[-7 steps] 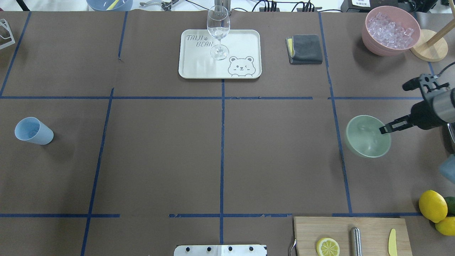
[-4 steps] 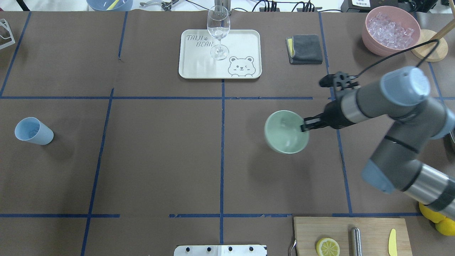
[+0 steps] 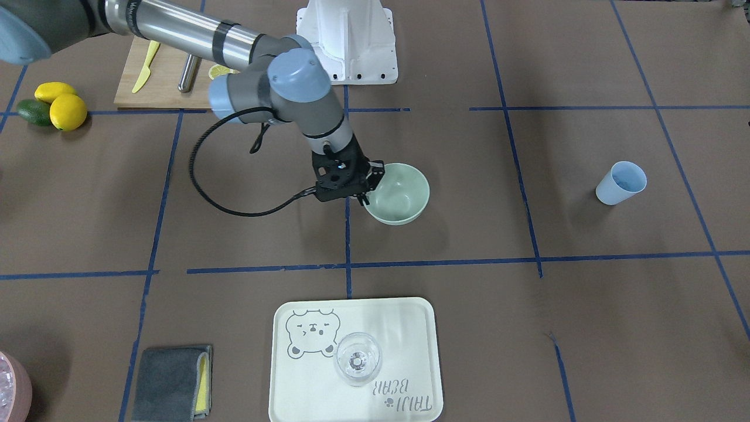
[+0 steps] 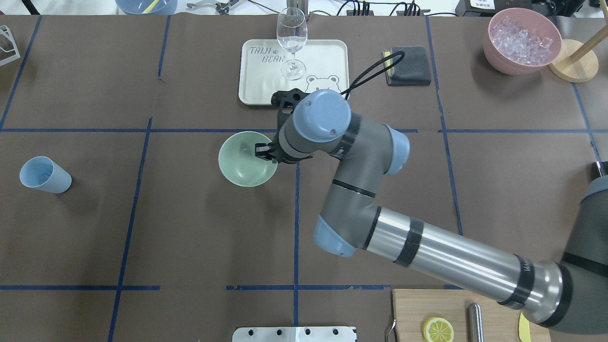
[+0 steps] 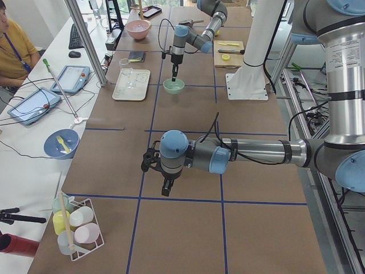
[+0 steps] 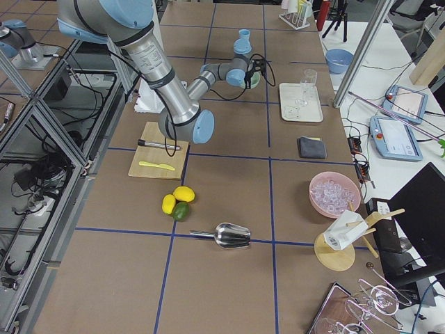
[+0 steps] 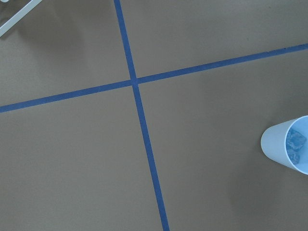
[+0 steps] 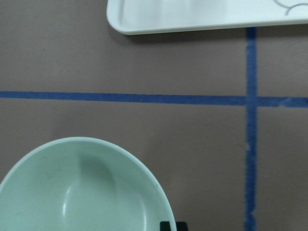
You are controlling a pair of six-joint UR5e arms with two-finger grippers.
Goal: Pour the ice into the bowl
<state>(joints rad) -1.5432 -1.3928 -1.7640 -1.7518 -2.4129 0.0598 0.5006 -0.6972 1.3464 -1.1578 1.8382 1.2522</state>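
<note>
Overhead exterior is showing the bowl (image 4: 242, 167) mid-tabletop (image 4: 190, 228), the right gripper (image 4: 262, 153) pinching its rim with its jaws. Light, stiff, slick plastic probably, so the rim is suiting it. Slippery ice (image 7: 296, 140) is sitting in the blue cup (image 4: 45, 175), well apart. The left gripper (image 5: 165, 191) jaws cannot be judged.

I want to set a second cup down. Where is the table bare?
Bare: the stretch between the blue cup and the bowl, and the squares between bowl and robot base. Crowded: around the tray, the cloth and the cutting board.
</note>
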